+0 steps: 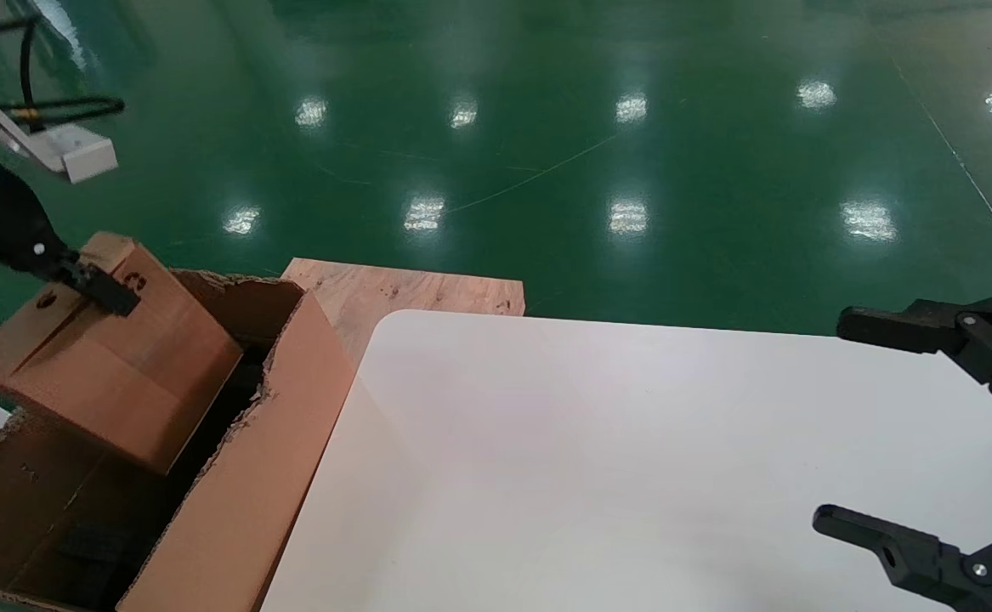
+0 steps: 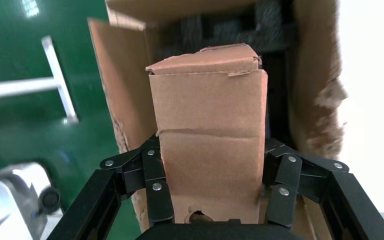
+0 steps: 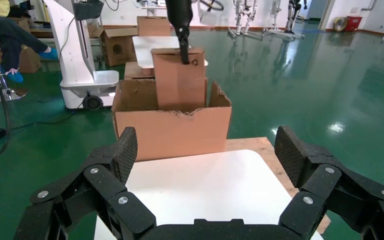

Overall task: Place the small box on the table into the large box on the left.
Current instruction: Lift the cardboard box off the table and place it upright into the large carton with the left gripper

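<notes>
1. Nearest, the right gripper (image 1: 904, 425) hangs over the right side of the white desk (image 1: 589, 476), well apart from the large box (image 1: 232, 510); its black fingers (image 3: 122, 152) are spread wide with nothing between them.
2. The desk stands just beside the large box, its left edge running along the carton's right wall.
3. The large box sits left of the desk: brown corrugated carton, ragged torn rims, dark interior.
4. The small box (image 1: 121, 357) is tilted in the open top of the large box, its lower end down inside the opening and its upper end above the rim. A round hole and a small printed symbol show near the upper end.
5. The left gripper (image 2: 215, 192) is over the large box, pinching the small box at its upper end, one finger pressed on each side.
6. Beyond the large box, a brown plywood board (image 1: 410, 293) lies past the desk's far left corner, on the glossy green floor (image 1: 632, 127).
</notes>
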